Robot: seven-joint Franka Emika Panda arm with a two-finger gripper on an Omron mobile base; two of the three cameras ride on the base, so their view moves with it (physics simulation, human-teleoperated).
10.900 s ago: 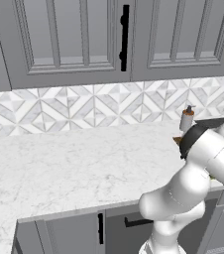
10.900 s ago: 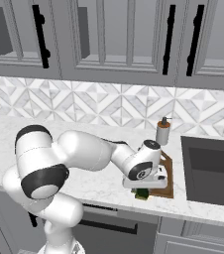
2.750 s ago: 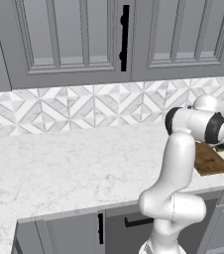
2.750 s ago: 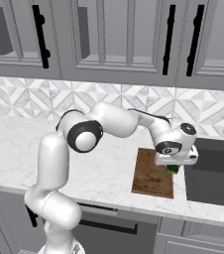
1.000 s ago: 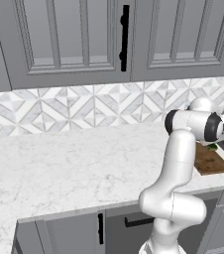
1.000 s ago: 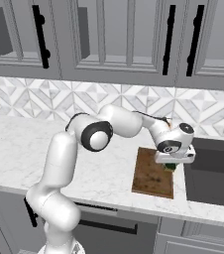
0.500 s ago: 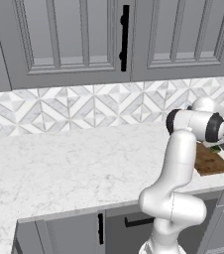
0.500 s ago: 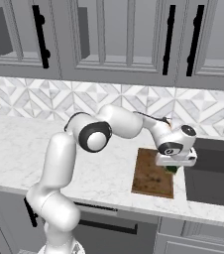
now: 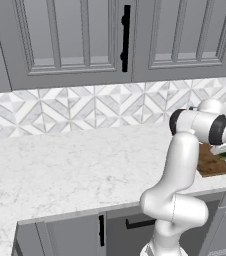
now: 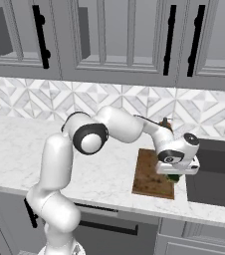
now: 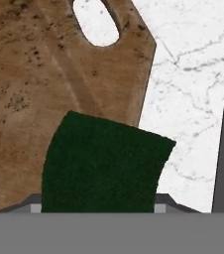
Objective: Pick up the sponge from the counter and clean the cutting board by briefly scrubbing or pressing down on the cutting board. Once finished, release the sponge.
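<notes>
**While the sponge sits on the board, release is what's left**

With the hand (image 10: pixel 174 175) closed on the sponge (image 11: pixel 101 166), you're at the scrub stage, judging by how things lie. The pick-up looks done: dark green block sits between the fingers in the hand view, low over the cutting board (image 11: pixel 44 84). It covers the board's edge on the side toward the sink (image 10: pixel 219 169), part of it hanging over the white surface (image 11: pixel 188 94). I can't tell for sure from these views whether it's pressed flat or just skimming.

Where things are:
- Board lies near the front edge of the surface, at about 3 o'clock in the left base view (image 9: pixel 212 162), next to the sink.
- In the right base view the sponge shows as a green sliver under the hand (image 10: pixel 173 177), at the board's sink-side edge.
- Board's handle hole is at 12 o'clock in the hand view.

Left to do, as I read it: finish the press or scrub, then let the sponge go. Not released yet.

Versus earlier:
- About eleven seconds back the hand was at the board's front edge, nearer the base. It's now out over the sink-side edge with the sponge.
- Over the last second, the hand and sponge moved a little toward the front edge; grip and board position match.
</notes>
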